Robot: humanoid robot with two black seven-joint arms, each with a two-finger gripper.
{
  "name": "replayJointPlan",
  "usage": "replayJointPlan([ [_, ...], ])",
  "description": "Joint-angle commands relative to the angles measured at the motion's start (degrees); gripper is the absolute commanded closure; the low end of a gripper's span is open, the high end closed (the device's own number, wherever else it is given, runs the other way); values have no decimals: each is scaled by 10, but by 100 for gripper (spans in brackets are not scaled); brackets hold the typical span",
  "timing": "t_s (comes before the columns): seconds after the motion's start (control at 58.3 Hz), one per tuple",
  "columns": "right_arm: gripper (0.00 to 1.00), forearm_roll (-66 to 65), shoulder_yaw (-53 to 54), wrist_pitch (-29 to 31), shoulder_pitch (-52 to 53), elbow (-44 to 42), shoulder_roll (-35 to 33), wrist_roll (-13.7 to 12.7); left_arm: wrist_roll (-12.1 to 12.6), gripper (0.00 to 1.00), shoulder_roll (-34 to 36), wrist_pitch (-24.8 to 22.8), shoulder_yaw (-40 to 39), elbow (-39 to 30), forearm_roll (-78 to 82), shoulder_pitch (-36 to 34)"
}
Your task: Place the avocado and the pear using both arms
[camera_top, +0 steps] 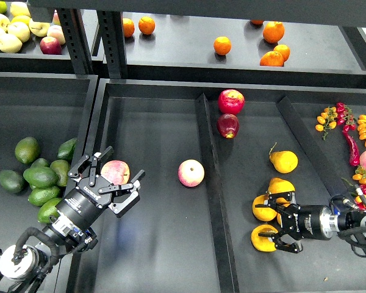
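Observation:
Several dark green avocados (40,177) lie in the left bin; I cannot tell which is the task's own. My left gripper (110,181) is open, right of that pile across the bin wall. Its fingers stand around a pink-yellow round fruit (116,171), which is not an avocado. Several orange-yellow pears lie in the right bin, one standing with its stem up (283,162). No brown hollow shows on any. My right gripper (266,215) is open with its jaws over two different pears. One of these lies just below the lower finger.
A second pink-yellow fruit (191,173) lies in the middle bin. Two red apples (230,101) sit by the raised divider (210,183). Oranges (222,45) and pale apples (9,41) are on the back shelf. Chillies and small tomatoes (352,137) lie far right.

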Motion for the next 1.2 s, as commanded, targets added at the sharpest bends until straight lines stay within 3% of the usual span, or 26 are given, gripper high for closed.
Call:
replayJointPlan([
  [0.0,18,2,69,-3,0,29,2,0,0,1,0,0,1,0,-1,3],
  [0.292,2,1,266,-43,-1,20,121,0,0,1,0,0,5,0,0,4],
  [0.893,1,4,374,-43,-77,-16,321,0,0,1,0,0,8,12,0,12],
  [1.184,1,25,470,-35,-161,-11,325,0,0,1,0,0,8,39,1,-20],
])
